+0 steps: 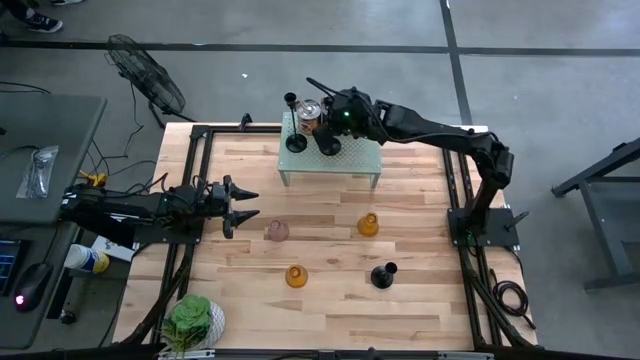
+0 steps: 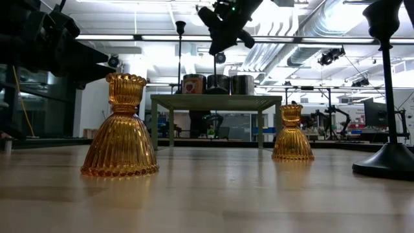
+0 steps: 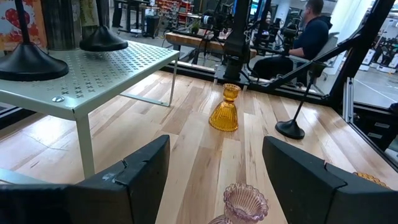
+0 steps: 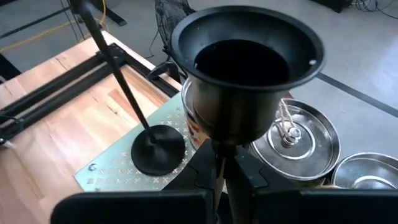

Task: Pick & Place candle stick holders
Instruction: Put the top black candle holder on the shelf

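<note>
The right gripper point(image 1: 330, 128) is clamped on the thin stem of a black round-based candle stick holder point(image 1: 329, 146) over the pale green perforated metal stand point(image 1: 350, 160), while the left gripper point(image 1: 243, 207) waits with fingers apart beside the pink glass holder point(image 1: 277, 231).

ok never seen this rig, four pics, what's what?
Two dark robot arms at a wooden table. One picture looks down from overhead, one sits at tabletop height, and two ride on the arms' wrists.

The right gripper is over the small green shelf, shut on a black candle holder by its stem. Another black holder already stands on the shelf beside some tins.

The left gripper waits open at the table's left side, facing the pink glass holder.

Still on the table: two amber holders and one black holder.
</note>
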